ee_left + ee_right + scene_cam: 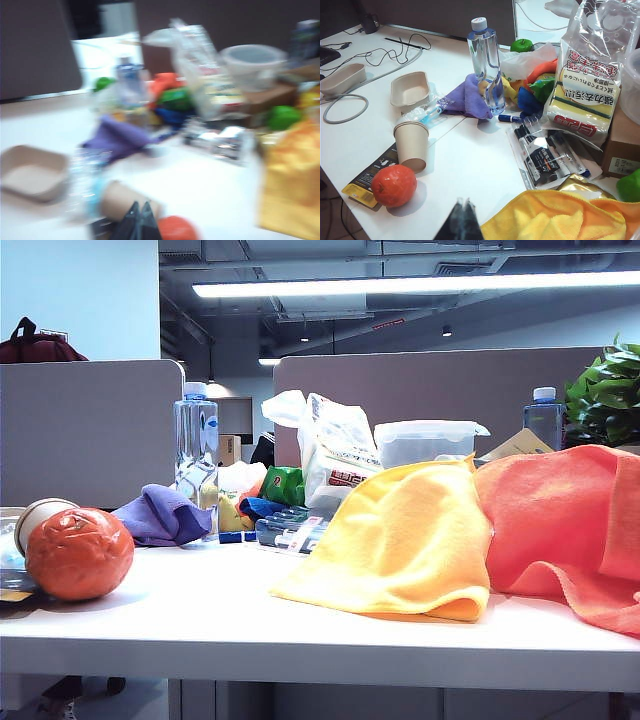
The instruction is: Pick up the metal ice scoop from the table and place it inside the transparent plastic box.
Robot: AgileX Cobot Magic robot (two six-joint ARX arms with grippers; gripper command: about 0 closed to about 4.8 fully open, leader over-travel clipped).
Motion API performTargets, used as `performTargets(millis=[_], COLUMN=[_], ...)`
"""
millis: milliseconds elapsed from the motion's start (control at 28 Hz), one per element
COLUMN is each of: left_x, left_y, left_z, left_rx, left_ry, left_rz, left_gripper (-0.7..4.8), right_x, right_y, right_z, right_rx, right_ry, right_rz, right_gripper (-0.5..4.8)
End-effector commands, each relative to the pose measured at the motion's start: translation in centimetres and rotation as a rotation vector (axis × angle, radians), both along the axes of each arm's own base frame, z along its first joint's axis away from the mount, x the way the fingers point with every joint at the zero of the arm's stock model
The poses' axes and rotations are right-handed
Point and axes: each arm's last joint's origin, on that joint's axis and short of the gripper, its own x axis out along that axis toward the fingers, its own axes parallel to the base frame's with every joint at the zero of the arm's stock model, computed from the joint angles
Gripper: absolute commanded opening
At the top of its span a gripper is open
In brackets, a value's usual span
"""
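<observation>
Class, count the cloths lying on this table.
3: purple cloth beside the water bottle, yellow cloth in front, orange cloth right of it. Clutter may hide more.

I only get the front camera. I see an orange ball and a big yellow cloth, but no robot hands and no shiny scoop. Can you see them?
Observer: No metal scoop shows in any view. The right gripper hangs shut, between the orange ball and the yellow cloth.
Operator: Is there stuff past the ball I can't see?
Observer: Yes, two empty beige trays sit beyond the paper cup.
Operator: And the other hand?
Observer: The left gripper is shut, high above the table, though its picture is blurry.
</observation>
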Motion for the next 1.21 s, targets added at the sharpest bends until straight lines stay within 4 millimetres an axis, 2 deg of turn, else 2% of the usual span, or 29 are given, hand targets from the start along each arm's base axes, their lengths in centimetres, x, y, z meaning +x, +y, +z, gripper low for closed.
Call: performTargets(millis=[36,179,393,571,821,964,1214], left_x=[0.6,1.9,2.7,3.0,3.6,3.9,3.9], left_y=[0.8,1.4,1.8,2.1,2.7,2.7,2.7], left_z=[-0.6,-3.1,-8.8,-11.8,-15.6,-16.8,-16.2], left_rx=[-0.006,-0.009,-0.088,-0.090,-0.076,-0.074,-0.082], left_ry=[-0.011,-0.070,-0.163,-0.178,-0.115,-0.090,-0.156], left_rz=[0.149,0.258,0.259,0.228,0.296,0.304,0.293], left_gripper=[-0.05,-0.05,-0.05,-0.05,-0.05,-0.05,-0.05], right_x=[0.0,0.0,0.0,0.0,0.0,0.0,0.0], right_y=[0.0,0.0,0.0,0.0,0.0,0.0,0.0], right_z=[0.3,0.3,0.3,0.3,0.3,0.3,0.3], right_rx=[0.013,0.013,0.013,0.013,0.013,0.013,0.013], right_ry=[-0.014,-0.014,-0.014,-0.014,-0.013,-0.014,-0.014], right_rz=[0.002,0.004,0.003,0.004,0.003,0.003,0.004], right_gripper=[-0.01,-0.01,-0.01,-0.01,-0.01,-0.01,-0.01])
